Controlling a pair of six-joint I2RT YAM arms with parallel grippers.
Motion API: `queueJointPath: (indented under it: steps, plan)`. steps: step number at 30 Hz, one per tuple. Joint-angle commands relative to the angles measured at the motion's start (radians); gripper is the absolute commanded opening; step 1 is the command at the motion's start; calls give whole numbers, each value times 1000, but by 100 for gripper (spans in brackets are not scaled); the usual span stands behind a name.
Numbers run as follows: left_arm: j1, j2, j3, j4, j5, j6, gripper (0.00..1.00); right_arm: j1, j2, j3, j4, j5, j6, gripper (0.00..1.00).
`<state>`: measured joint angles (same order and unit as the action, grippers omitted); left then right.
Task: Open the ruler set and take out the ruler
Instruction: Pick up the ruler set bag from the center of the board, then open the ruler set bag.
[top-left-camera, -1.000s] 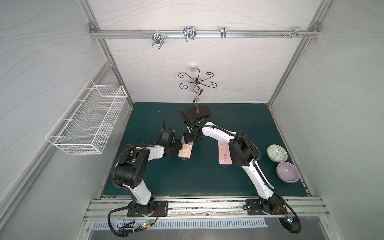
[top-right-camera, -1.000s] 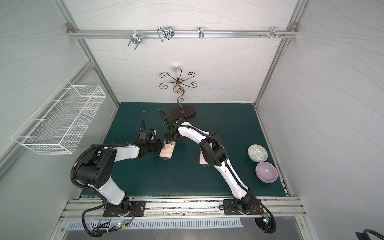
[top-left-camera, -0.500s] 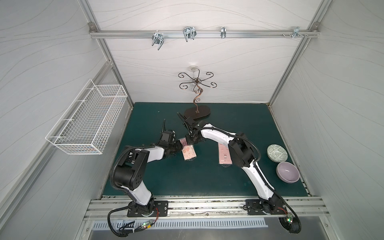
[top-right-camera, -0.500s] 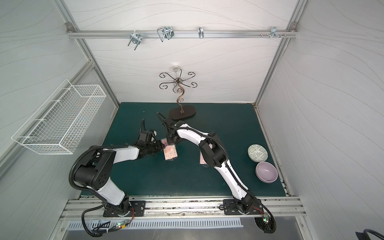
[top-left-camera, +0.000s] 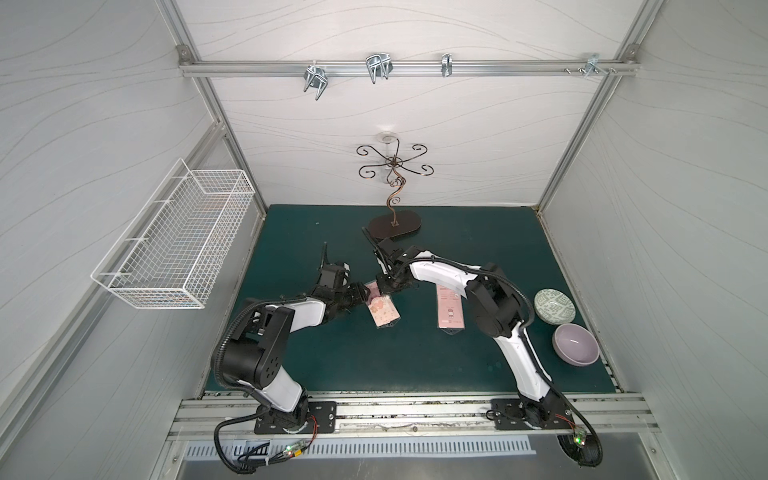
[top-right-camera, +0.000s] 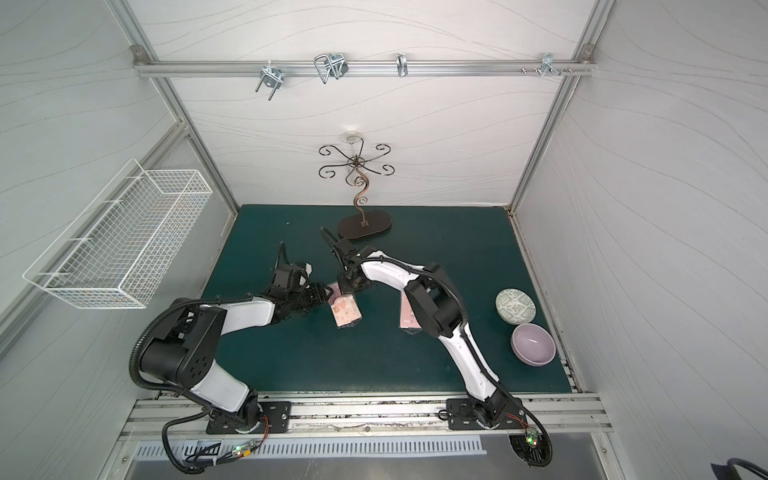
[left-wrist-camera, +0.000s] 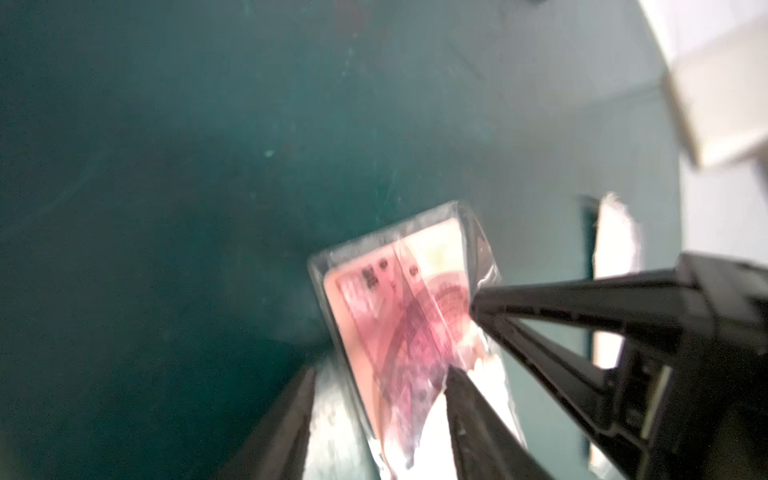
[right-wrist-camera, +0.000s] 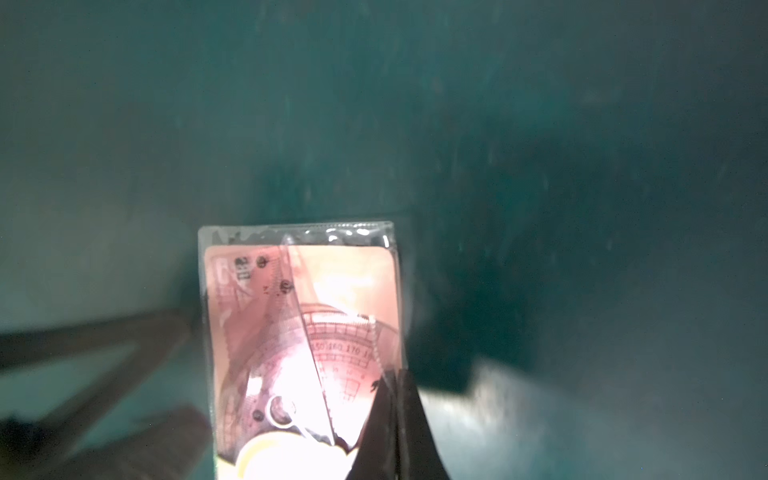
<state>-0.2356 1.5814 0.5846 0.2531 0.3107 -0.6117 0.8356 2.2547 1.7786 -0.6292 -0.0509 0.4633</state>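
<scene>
- Two sets of fingers meet at the ruler set (top-left-camera: 383, 311), a clear plastic packet with a pink card and a protractor inside. In both top views I see it on the green mat (top-left-camera: 415, 361), right between the two arms.
- My right gripper (right-wrist-camera: 397, 399) has its fingers pressed together. They pinch the plastic at one long edge of the packet, close to the end nearest that wrist.
- In the left wrist view I see the same gripper come in from the side, its tip on the packet's edge.
- My left gripper (left-wrist-camera: 380, 370) has its fingers (left-wrist-camera: 286, 419) spread, one on each side of the packet's other long edge. That edge runs out from between them.
- The left finger closer to the right gripper overlaps the plastic. The view is too blurred for me to say whether it presses on it.
- The other left finger stands clear of the packet, with a strip of mat showing between them.
- A long pink strip (top-left-camera: 450, 309) lies flat on the mat, well apart from both sets of fingers, just beside the right arm's elbow. I cannot tell whether it is a ruler.
- A patterned bowl (top-left-camera: 554, 306) and a lilac bowl (top-left-camera: 575, 344) sit beyond that elbow, farther from the fingers than anything else on the mat.
</scene>
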Motion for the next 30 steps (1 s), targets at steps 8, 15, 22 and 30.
queueJointPath:
  steps: [8,15,22,30]
  plan:
    - [53,-83,-69,9,128,-38,64,-162,-241,-249,223,-384,136,0]
    - [-6,-160,-64,132,173,-63,75,-225,-296,-281,291,-489,233,0]
    - [-76,-167,4,161,142,-66,79,-232,-357,-329,358,-493,333,0]
    - [-117,-112,32,318,157,-126,72,-219,-387,-356,396,-481,394,0]
